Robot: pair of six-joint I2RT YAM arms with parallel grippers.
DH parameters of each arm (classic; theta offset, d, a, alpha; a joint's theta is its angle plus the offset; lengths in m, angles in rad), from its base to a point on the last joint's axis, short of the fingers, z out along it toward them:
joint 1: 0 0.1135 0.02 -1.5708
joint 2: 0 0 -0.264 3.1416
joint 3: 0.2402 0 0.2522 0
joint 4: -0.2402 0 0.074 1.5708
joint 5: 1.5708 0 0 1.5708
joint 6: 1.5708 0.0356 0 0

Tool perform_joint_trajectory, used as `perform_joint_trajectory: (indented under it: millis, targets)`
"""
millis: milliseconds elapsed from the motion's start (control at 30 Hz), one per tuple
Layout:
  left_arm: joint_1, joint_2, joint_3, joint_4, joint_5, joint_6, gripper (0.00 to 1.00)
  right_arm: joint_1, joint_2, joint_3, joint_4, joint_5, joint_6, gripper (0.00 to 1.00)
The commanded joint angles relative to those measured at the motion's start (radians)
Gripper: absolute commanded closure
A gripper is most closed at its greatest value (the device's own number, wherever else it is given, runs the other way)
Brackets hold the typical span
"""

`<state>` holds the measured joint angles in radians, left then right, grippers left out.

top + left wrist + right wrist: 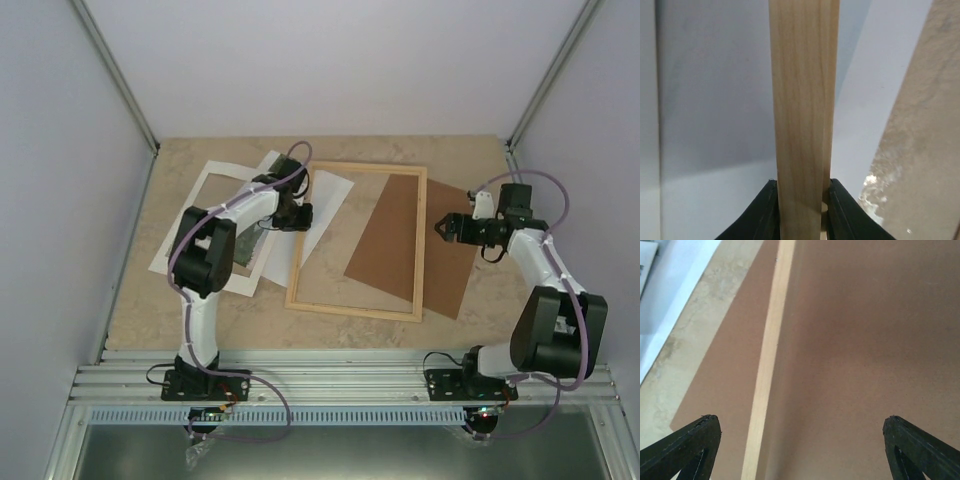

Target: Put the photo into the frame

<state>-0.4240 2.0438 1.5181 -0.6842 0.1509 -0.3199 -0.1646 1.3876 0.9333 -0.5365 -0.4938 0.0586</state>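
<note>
Seen from above, a white mat border (225,172) with a cut-out window is laid farthest left, well to the left of the left pincer. The photo (246,250) is found just left of that pincer and nearer the arm bases, apparently within the mat's window. Only a dark green strip of it is shown, the rest being hidden beneath the left arm. The left pincer (293,212) is closed on the left slat of the frame (357,312); in the wrist view the pale wooden slat is seen clamped between two black fingers (765,212). A plain white sheet (325,205) is spread under and just right of that pincer, partly inside the frame. Further right, a brown backing panel (400,240) is laid askew beneath the frame's right slat, part inside the frame and part outside it. The right pincer (445,228) is held wide open and empty, just outside that slat and above the panel. The step in hand is judged to be the handling or positioning of the frame; the photo is not yet placed in it. For the next move, the slat would probably need to be released and the thin print reached beside the left pincer, then lifted by an edge without the mat being dragged along.
</note>
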Motion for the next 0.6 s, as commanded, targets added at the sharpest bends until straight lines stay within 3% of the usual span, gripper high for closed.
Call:
perform_joint_trajectory:
  millis: [0,67,333,567]
  targets:
    - [-0.002,0.056,0.083,0.006,-0.01,-0.03,1.0,-0.006,0.061,-0.009,-0.003,0.003,-0.052,0.11]
    - [-0.002,0.079,0.105,0.003,-0.023,-0.029,0.97,-0.006,0.082,0.006,-0.003,-0.014,-0.052,0.11]
    - [-0.002,0.03,0.12,0.006,-0.003,0.004,0.42,0.017,0.12,0.117,0.003,-0.15,-0.08,0.11]
    - [0.081,-0.236,-0.07,0.008,-0.001,0.131,0.21,0.224,0.073,0.124,0.12,-0.281,0.05,0.1]
